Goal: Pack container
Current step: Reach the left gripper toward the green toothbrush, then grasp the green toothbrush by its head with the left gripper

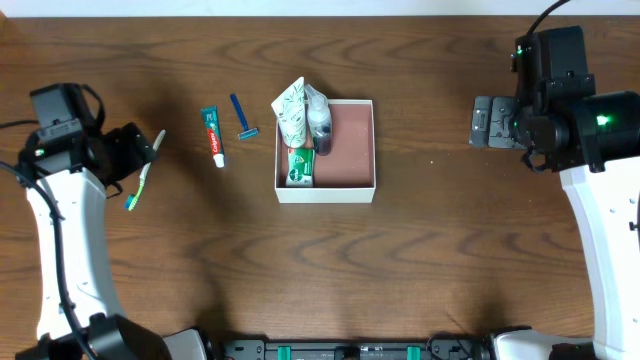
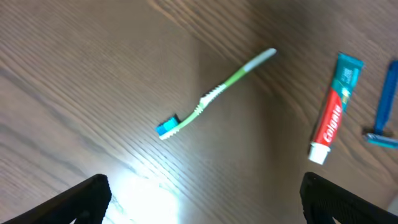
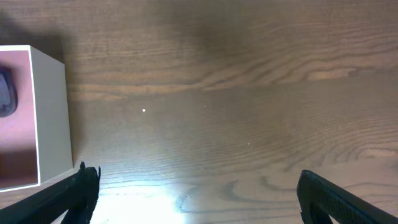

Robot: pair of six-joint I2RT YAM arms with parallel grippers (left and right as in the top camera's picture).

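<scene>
The container (image 1: 360, 185) is a shallow white box with a reddish-brown inside, at the table's middle. In its left part lie a white-green tube (image 1: 293, 112), a dark bottle (image 1: 320, 125) and a green-white packet (image 1: 300, 167). On the table to its left lie a Colgate toothpaste tube (image 1: 214, 136), a blue razor (image 1: 241, 118) and a green toothbrush (image 1: 143, 172). My left gripper (image 2: 202, 202) is open and empty above the toothbrush (image 2: 214, 93); the toothpaste (image 2: 334, 107) and razor (image 2: 384, 106) show too. My right gripper (image 3: 199, 199) is open and empty, right of the container (image 3: 53, 112).
The dark wood table (image 1: 450, 250) bears everything. The left arm's body (image 1: 70, 135) is at the far left, and the right arm's body (image 1: 550, 90) at the far right.
</scene>
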